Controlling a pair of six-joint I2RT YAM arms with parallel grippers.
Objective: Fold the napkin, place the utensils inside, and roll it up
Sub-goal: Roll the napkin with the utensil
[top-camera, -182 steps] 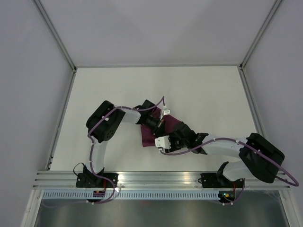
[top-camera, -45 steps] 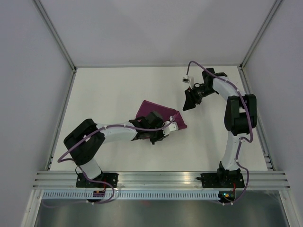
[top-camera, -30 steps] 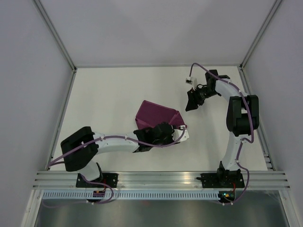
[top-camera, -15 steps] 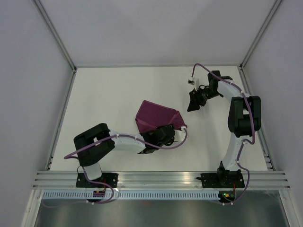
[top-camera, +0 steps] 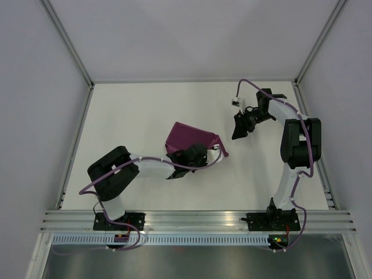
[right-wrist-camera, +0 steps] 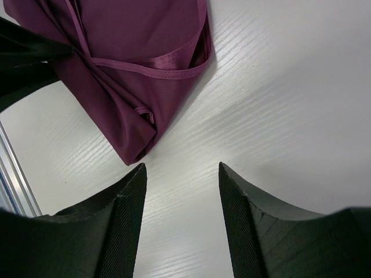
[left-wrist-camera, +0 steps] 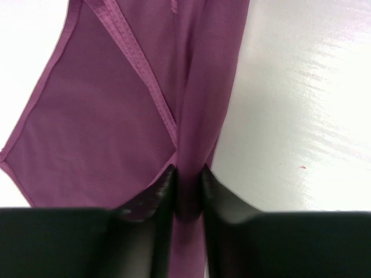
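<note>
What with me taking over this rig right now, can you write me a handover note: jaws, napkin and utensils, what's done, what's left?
Left gripper: jaws shut on a raised fold of the napkin.
Right gripper: jaws open, empty, over the table to the right of the napkin, apart from it.
The napkin: mid-table, folded over itself with hems showing, not rolled.
The utensils: not visible in any view; cannot tell whether they lie inside the folds.
Done: some folding.
Left: check for the utensils, then roll up.

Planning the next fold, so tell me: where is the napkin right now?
In the top view the napkin lies bunched mid-table, a fold pinched by the left gripper; the open right gripper hangs apart to its right.
</note>
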